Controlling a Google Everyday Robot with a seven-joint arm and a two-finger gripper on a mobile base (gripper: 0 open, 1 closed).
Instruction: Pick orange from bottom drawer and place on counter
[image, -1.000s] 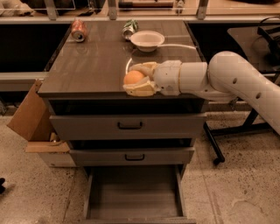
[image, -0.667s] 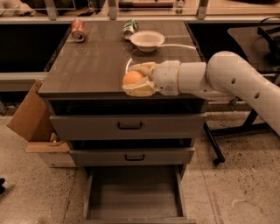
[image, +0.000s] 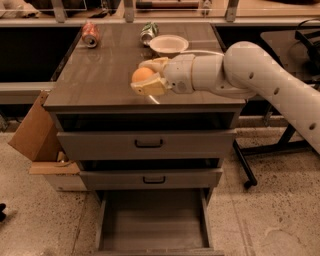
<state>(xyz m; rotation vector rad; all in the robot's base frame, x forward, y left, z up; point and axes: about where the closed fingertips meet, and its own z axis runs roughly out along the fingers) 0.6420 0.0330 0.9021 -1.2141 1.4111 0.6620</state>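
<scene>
Here I am over the counter, my arm reaching in from the right, and my gripper sits low over the front half of that glossy top, clamped round the orange. Whether the fruit already touches the surface, I cannot tell.

What could go wrong? The big one is that front edge. I am near it, the top is slick and the orange is round. If I let go with any height or sideways push, I judge it could roll forward and drop off the lip, perhaps straight back into the open drawer below (a cruel joke, that would be). If I let go too far back, it may instead roll toward the white bowl, the red can or the green can lying at the rear, though only the cans are well apart from me now. And if my fingers drag as they part, they might flick the fruit.

Now the containers. The bottom drawer is pulled out and its grey floor is bare, with no orange left in it. The cardboard box leans beside the cabinet on the left, and I cannot make out its contents. The bowl looks empty from here.
</scene>
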